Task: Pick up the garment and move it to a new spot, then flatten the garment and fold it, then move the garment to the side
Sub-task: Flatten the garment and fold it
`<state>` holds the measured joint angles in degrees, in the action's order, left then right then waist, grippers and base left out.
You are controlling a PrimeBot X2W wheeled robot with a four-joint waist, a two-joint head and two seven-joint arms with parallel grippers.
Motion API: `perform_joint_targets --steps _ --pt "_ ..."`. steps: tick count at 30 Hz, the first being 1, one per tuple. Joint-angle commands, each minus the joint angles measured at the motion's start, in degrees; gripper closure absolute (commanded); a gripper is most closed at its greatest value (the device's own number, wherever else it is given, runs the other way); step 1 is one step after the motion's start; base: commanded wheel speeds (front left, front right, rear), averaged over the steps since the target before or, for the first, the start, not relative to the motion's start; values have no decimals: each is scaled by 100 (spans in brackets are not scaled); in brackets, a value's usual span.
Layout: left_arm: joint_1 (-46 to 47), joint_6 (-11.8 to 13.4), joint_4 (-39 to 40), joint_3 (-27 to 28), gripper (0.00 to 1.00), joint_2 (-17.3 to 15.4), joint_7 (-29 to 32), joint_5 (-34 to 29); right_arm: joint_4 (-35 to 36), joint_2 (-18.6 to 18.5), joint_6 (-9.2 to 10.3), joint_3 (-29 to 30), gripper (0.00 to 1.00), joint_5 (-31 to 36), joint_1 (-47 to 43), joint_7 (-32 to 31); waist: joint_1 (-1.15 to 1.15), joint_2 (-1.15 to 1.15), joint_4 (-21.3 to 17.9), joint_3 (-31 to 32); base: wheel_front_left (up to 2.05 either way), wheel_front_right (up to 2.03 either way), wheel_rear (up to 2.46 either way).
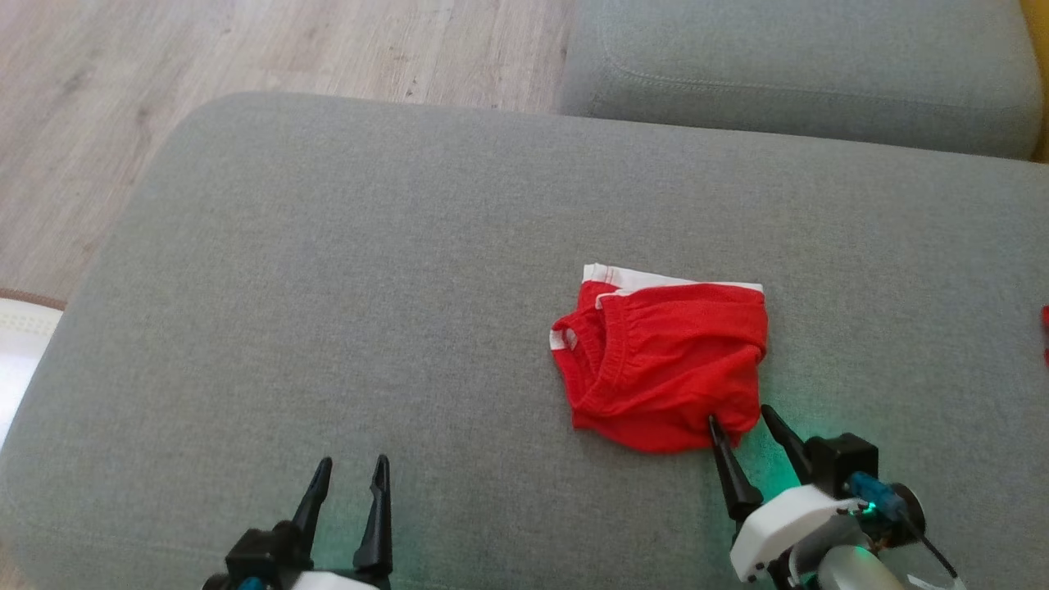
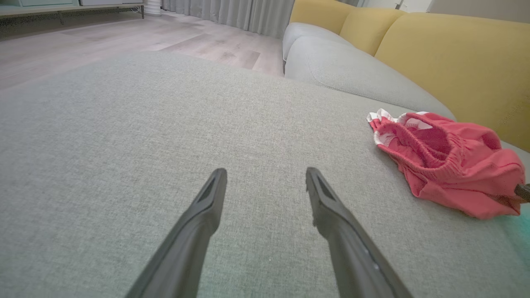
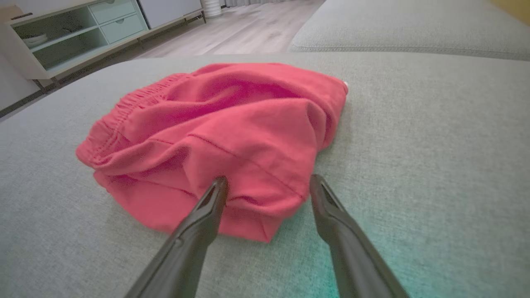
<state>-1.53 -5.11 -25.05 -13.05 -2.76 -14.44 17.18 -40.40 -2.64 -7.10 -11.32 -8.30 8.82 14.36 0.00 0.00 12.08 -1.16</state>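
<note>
Garment (image 1: 664, 360) on grey cushion (image 1: 369, 287)

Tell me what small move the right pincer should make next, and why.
Probably nudge the right pincer slightly forward: its open jaws only straddle the near corner of the crumpled red garment, so closing now might catch little cloth.

no text, label, brand, number or sign can be read on anything here.

Garment (image 1: 668, 360) on cushion (image 1: 328, 311), right of centre; second cushion (image 1: 803, 65) behind.
</note>
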Motion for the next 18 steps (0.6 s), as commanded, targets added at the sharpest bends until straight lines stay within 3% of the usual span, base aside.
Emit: perform_joint_targets --steps 1,4,7,10,11,18 --pt "288 -4 171 147 0 -11 -56 34 90 -24 -39 -94 0 53 241 63 0 0 15 -28 0 0 0" --pt "289 -15 187 150 0 -11 -56 64 31 -24 -39 -86 1 27 260 63 0 0 9 -62 0 0 0" --pt "289 -31 189 143 0 -11 -56 102 -2 -24 -39 -117 20 2 285 63 0 0 -16 -92 0 0 0" --pt "313 -43 206 143 0 -11 -56 131 37 -24 -39 -175 73 -52 316 63 0 0 -43 -123 0 0 0" --pt "323 -48 216 145 0 -11 -56 135 52 -24 -39 -186 99 -55 320 63 0 0 -54 -130 0 0 0" --pt "330 -85 237 173 0 -11 -56 144 246 -24 -39 -193 100 -80 141 63 0 0 -127 -85 0 0 0"
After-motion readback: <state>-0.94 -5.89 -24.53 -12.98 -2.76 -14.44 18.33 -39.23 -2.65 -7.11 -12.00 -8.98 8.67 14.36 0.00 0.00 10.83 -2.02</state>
